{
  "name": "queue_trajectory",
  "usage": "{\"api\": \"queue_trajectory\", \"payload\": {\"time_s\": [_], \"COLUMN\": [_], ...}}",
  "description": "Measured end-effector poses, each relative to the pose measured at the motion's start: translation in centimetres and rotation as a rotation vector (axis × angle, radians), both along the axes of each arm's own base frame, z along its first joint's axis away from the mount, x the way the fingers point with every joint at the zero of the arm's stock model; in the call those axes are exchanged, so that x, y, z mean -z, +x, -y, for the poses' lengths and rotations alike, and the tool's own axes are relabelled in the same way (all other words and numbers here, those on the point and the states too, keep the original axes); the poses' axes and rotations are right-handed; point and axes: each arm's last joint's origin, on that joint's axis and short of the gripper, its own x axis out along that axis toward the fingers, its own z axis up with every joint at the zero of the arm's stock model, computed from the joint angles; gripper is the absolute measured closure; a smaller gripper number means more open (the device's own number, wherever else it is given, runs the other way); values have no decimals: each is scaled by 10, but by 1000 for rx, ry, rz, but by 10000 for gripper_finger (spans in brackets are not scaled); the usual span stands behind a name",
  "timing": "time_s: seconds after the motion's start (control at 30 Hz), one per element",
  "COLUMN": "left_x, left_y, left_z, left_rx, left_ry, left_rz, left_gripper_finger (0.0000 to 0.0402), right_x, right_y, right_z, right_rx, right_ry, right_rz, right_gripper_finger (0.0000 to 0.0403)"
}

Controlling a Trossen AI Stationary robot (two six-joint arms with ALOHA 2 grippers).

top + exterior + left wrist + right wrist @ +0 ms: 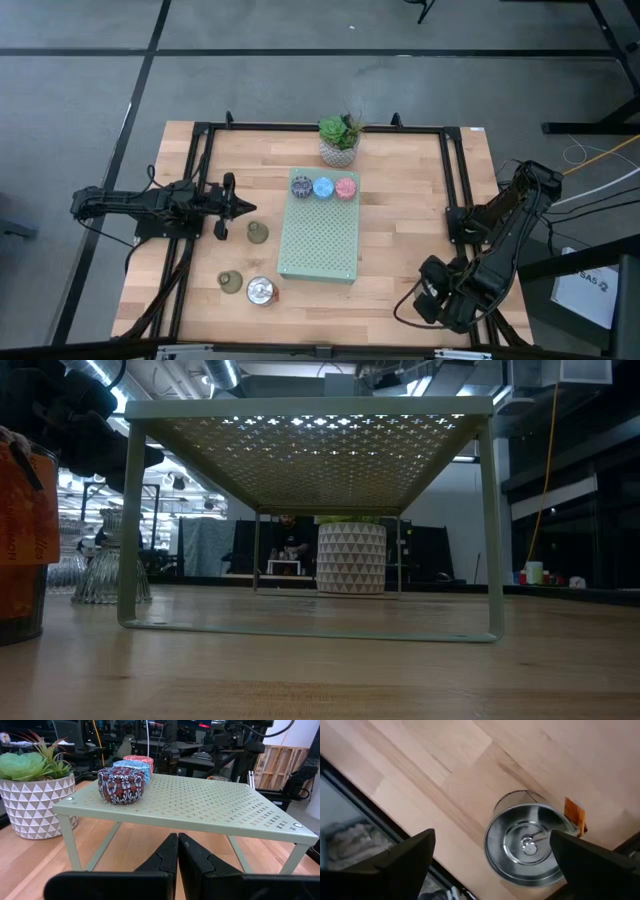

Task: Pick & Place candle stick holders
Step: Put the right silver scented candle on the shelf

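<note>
On the wooden desk [400,240] stands a pale green perforated shelf [318,240] on thin legs, its long axis running from the far edge toward the near edge. Three candle stick holders sit upright in a row across its far end: the purple holder [301,186], the blue holder [323,187] and the pink holder [346,187], each just beside the next. A succulent in a white patterned pot [339,141] stands on the desk just beyond that end.

To the left of the shelf, an olive-green holder [257,233] rests on the desk. Nearer the front edge lie a second olive-green holder [230,281] and, just beside it, a shiny silver holder [261,291]. All are round, standing with their axes vertical.

The left gripper [243,208] is held well above the desk, pointing toward the shelf, its fingers [170,857] pressed together on nothing. The right gripper [490,852] hangs at the near right corner, fingers spread wide apart, looking straight down at another silver holder [526,845] standing open end up on the desk below, not touching it.
</note>
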Motion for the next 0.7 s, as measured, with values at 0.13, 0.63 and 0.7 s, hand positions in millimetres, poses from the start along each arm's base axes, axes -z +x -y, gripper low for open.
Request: {"api": "queue_trajectory", "payload": {"time_s": [0.13, 0.63, 0.7], "left_x": [0, 0, 0], "left_y": [0, 0, 0], "left_z": [0, 0, 0], "left_rx": [0, 0, 0], "left_ry": [0, 0, 0], "left_rz": [0, 0, -1], "left_gripper_finger": [395, 395, 395], "right_x": [0, 0, 0], "right_y": [0, 13, 15], "right_z": [1, 15, 14], "right_rx": [83, 363, 338], "right_ry": [6, -34, -20], "right_rz": [12, 76, 82], "right_gripper_finger": [3, 3, 3]}}
